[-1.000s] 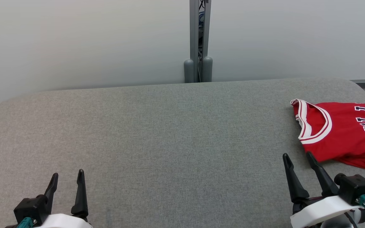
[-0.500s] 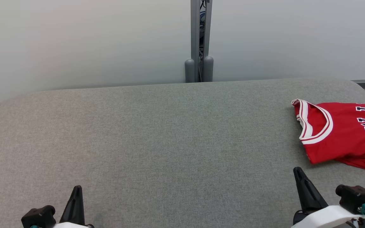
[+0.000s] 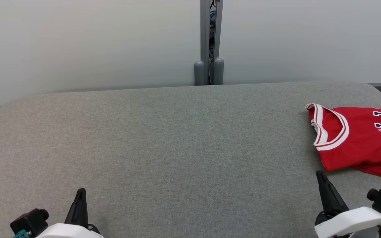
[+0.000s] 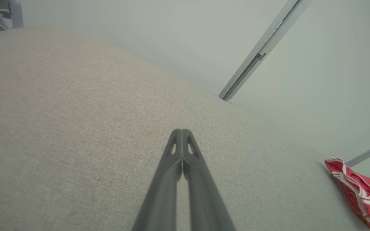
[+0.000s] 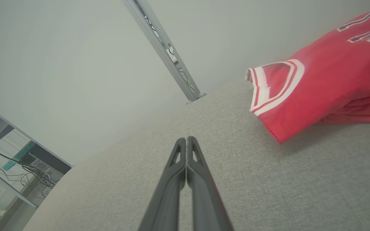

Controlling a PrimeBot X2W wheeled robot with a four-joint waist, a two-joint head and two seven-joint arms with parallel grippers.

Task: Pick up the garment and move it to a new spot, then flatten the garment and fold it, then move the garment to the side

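My left claw (image 3: pixel 81 191) and right claw (image 3: pixel 319 173) are both pressed together, empty. The garment (image 3: pixel 359 142) lies on the table's (image 3: pixel 177 148) right side and looks folded. I judge the task basically done.

Before me stretches a grey cloth-covered table (image 3: pixel 177 142) with rounded far corners. On it, well over to my right, lies a red jersey (image 3: pixel 356 145) (white-trimmed neckline, dark lettering), resting directly on the cloth, its near hem rumpled.
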